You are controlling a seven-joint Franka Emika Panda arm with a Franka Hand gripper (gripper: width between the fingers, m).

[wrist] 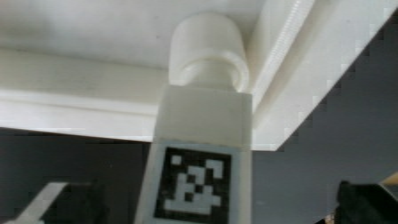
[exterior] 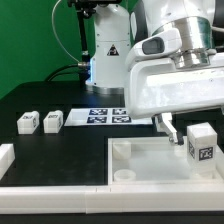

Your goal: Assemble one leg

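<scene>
Black table (exterior: 60,155) is covered at the exterior view's lower right by the white tray (exterior: 150,165). Gripper (wrist: 201,205) is held over the tray's right part, jaws spread wide, nothing clamped. Fingers (wrist: 43,200) are seen clear of the leg (exterior: 200,143) on both sides. Leg is stood upright between the jaws, round peg end against the tray's corner; seating cannot be told. A second leg (exterior: 27,122) and third leg (exterior: 52,120) are seen beside the marker board (exterior: 105,115).
</scene>
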